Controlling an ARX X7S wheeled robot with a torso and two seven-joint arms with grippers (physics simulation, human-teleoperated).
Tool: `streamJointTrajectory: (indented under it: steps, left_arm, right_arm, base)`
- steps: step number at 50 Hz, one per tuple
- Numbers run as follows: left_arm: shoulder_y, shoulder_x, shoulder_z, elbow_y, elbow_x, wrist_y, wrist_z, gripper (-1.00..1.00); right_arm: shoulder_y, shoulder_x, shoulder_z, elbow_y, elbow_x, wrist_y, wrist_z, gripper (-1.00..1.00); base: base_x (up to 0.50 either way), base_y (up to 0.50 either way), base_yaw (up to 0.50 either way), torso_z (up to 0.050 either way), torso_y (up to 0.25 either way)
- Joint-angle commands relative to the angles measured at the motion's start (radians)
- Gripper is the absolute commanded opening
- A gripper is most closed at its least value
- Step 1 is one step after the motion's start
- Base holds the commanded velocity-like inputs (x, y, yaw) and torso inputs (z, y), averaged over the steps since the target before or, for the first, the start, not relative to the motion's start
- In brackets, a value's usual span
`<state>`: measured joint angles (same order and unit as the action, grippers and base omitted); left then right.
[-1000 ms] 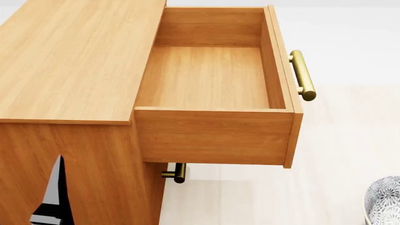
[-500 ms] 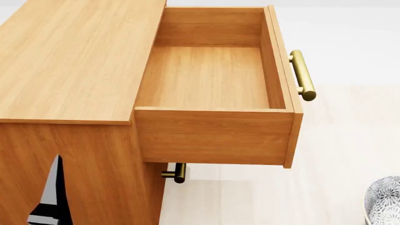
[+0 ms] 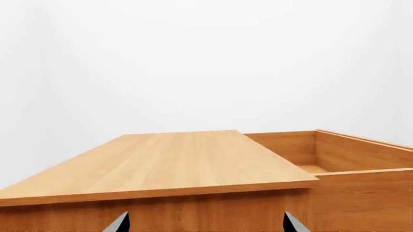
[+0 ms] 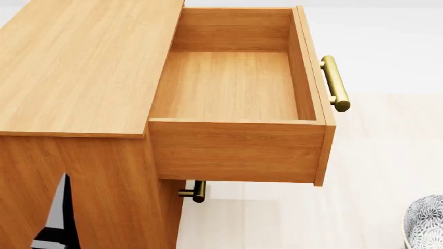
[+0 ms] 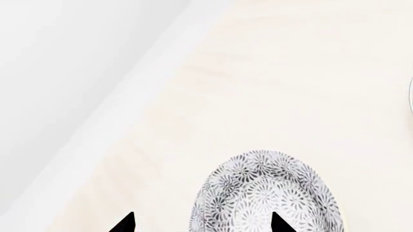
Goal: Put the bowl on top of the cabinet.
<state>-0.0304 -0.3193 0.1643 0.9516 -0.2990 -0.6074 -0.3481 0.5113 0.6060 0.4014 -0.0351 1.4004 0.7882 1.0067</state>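
While the cabinet [image 4: 76, 67] fills the upper left of the head view, its top drawer [image 4: 235, 88] stands pulled out at center. Cut by that frame's lower right corner, the bowl [image 4: 424, 222] sits on the pale floor [image 4: 312, 218]. Seen from the right wrist, the right gripper [image 5: 201, 223] has parted fingertips; the bowl overlaps one tip, whether held I cannot tell. Lowest center of the left wrist view, the left gripper [image 3: 204, 224] is spread, empty, before the cabinet's edge.
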Motion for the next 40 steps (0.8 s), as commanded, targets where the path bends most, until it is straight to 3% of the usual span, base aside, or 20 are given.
streamJointTrajectory:
  steps: [1,40]
  left_arm:
    - [0.0,0.012,-0.024,0.018,0.013,-0.021,0.008,1.0]
    - [-0.002,-0.005,0.004,-0.008,0.011,0.006,-0.009,1.0]
  right_arm:
    - [0.021,-0.02,0.015,0.084,-0.022,-0.04,-0.066,1.0]
    - [-0.07,0.095,0.091,0.107,0.015,-0.006,-0.139,1.0]
  base:
    - [0.0,0.0,0.0,0.0,0.0]
    - [0.0,0.0,0.0,0.0,0.0]
